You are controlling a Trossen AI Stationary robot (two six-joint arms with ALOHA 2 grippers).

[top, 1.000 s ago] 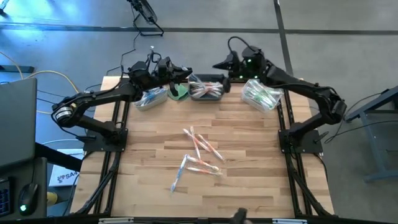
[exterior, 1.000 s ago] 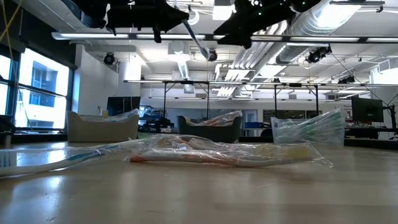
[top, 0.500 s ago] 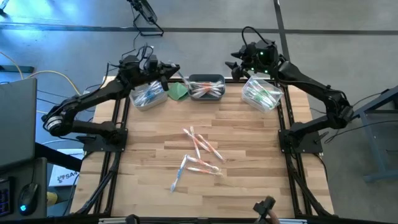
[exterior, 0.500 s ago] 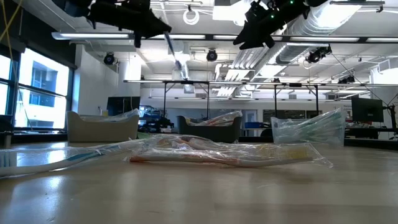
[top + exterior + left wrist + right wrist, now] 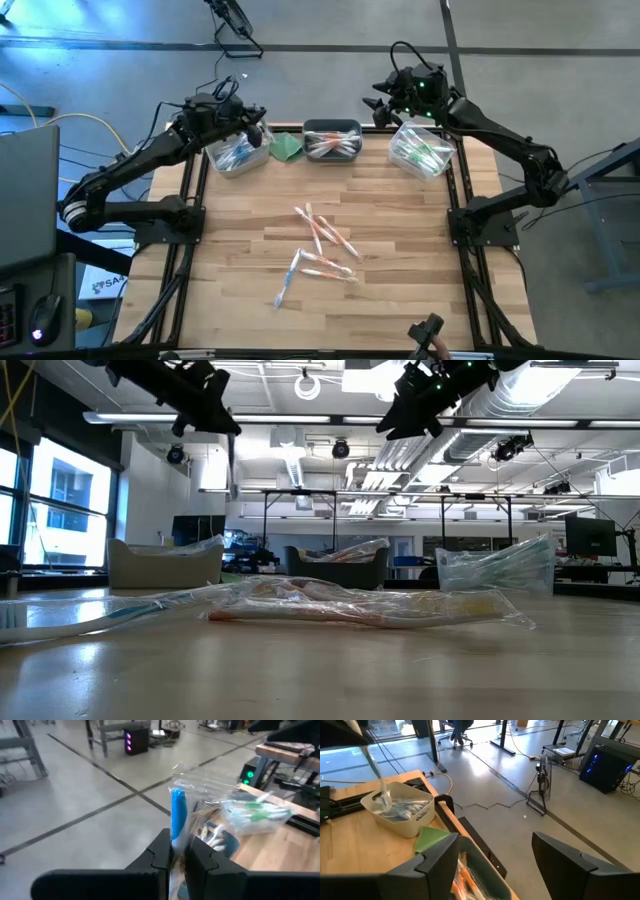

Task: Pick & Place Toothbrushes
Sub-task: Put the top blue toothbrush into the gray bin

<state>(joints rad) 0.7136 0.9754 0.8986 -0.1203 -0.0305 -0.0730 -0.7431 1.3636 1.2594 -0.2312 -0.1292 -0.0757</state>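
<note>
The left gripper is closed tight on a wrapped toothbrush with a blue handle, its clear wrapper sticking out past the fingertips. In the high view this gripper hovers over the back left of the table, just above the left bin, which already holds several blue toothbrushes. From table height the held toothbrush hangs almost straight down from the raised gripper.

The right gripper stands wide open and holds nothing. It is raised above the back edge of the table, between the middle bin and the right bin.

The middle bin, dark in colour, sits at the back centre and holds orange toothbrushes. The right bin, pale and set at an angle, sits at the back right and holds green ones. A folded green cloth lies between the left bin and the middle bin, touching or nearly touching both.

A loose pile of wrapped toothbrushes lies on the bare wood near the centre of the table, well apart from all three bins. Most in the pile show orange parts; one at the lower left end shows blue. In the low view the pile spreads across the tabletop in crumpled clear wrappers.
</note>
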